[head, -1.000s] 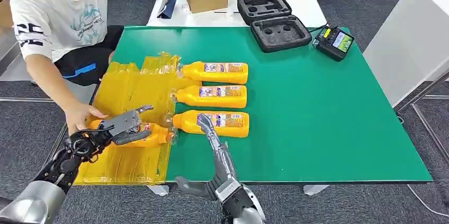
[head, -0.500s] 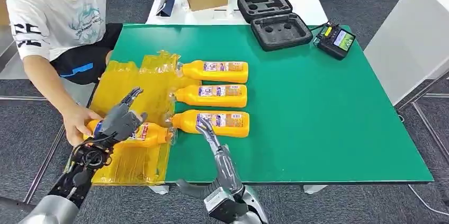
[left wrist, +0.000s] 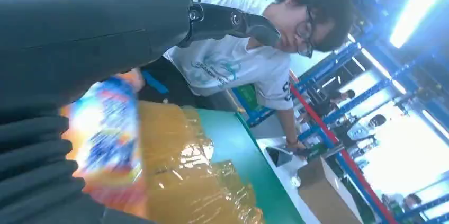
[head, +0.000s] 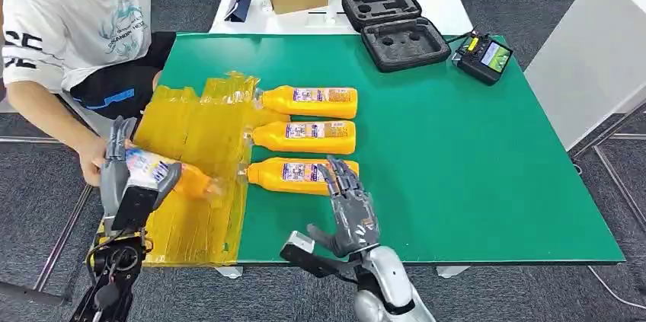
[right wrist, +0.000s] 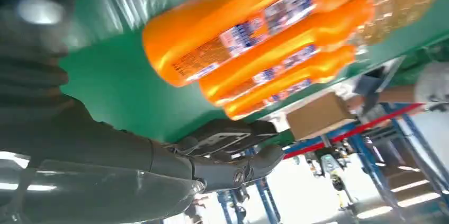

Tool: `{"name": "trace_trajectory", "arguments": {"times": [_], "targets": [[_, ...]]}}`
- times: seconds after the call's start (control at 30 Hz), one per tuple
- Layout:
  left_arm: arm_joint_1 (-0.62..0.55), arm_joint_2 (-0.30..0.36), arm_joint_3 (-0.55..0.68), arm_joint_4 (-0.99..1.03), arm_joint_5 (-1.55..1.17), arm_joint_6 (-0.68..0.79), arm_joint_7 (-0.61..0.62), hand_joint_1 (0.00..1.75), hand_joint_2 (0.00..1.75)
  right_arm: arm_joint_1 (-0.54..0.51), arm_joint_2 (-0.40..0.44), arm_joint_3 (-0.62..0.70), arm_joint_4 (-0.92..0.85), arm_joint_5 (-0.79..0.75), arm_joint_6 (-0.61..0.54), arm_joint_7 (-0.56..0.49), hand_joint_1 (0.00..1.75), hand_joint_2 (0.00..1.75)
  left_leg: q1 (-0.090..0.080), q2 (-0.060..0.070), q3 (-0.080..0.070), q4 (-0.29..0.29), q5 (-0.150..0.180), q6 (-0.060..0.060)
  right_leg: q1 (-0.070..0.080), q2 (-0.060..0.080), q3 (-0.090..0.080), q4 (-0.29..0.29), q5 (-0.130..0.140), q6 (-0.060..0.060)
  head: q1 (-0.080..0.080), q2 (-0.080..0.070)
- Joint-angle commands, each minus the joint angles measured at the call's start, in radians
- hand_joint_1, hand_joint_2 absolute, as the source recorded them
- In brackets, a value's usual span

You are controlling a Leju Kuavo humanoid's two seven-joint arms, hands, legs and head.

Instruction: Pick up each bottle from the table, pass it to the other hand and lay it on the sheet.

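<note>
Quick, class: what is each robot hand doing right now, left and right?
Left hand: holding an orange bottle above the yellow sheet.
Right hand: open, fingers spread, holding nothing, beside the nearest bottle on the table.

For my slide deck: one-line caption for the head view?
Left robot hand grips an orange bottle over the yellow sheet; right robot hand hovers open beside three more.

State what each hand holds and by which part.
The left hand grips an orange bottle around its labelled body, base end. The right hand holds nothing, fingers spread.
</note>
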Motion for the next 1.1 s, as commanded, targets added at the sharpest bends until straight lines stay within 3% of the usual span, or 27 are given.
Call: {"name": "trace_trajectory", "arguments": {"times": [0.03, 0.3, 0.57, 0.7, 0.83, 1.1], "targets": [[0.01, -0.042, 0.049, -0.039, 0.004, -0.001, 0.001, 0.0, 1.75, -0.052, -0.006, -0.049, 0.111, 0.006, 0.003, 0.006, 0.0, 1.75, 0.0, -0.001, 0.004, -0.001, -0.001, 0.0, 0.0, 0.001, 0.004, -0.001, -0.001, 0.0, 0.0, 0.0], [0.01, -0.04, 0.048, -0.032, 0.006, 0.002, -0.002, 0.0, 1.75, -0.061, -0.008, -0.044, 0.12, 0.033, 0.005, 0.024, 0.0, 1.75, 0.0, 0.0, 0.002, 0.0, -0.001, 0.0, 0.0, 0.001, 0.002, 0.0, -0.001, 0.0, 0.0, 0.0], [0.047, -0.067, 0.063, -0.068, 0.051, 0.014, -0.019, 0.0, 1.75, -0.251, -0.004, -0.045, 0.356, 0.084, 0.087, 0.108, 0.0, 1.75, 0.0, 0.001, 0.004, -0.001, -0.001, 0.0, 0.0, 0.003, 0.003, -0.001, 0.0, 0.0, 0.0, 0.0], [0.043, -0.067, 0.061, -0.044, 0.062, 0.009, -0.025, 0.0, 1.75, -0.344, 0.006, -0.047, 0.497, 0.04, 0.118, 0.077, 0.0, 1.75, 0.0, 0.001, 0.002, -0.001, 0.0, 0.0, 0.0, 0.002, 0.002, -0.001, 0.0, 0.0, 0.0, 0.0], [0.024, -0.075, 0.057, -0.005, 0.08, 0.005, -0.034, 0.0, 1.75, -0.505, 0.025, -0.036, 0.724, 0.026, 0.12, 0.073, 0.0, 1.75, -0.001, 0.003, 0.003, -0.001, 0.0, 0.0, -0.001, 0.004, 0.003, 0.0, 0.0, 0.0, 0.0, 0.0], [0.018, -0.074, 0.054, 0.006, 0.081, 0.004, -0.034, 0.0, 1.75, -0.533, 0.029, -0.035, 0.762, 0.019, 0.109, 0.067, 0.0, 1.75, 0.0, -0.001, 0.004, 0.0, 0.0, 0.0, 0.0, 0.0, 0.004, 0.0, -0.001, 0.0, 0.0, 0.0]]}}
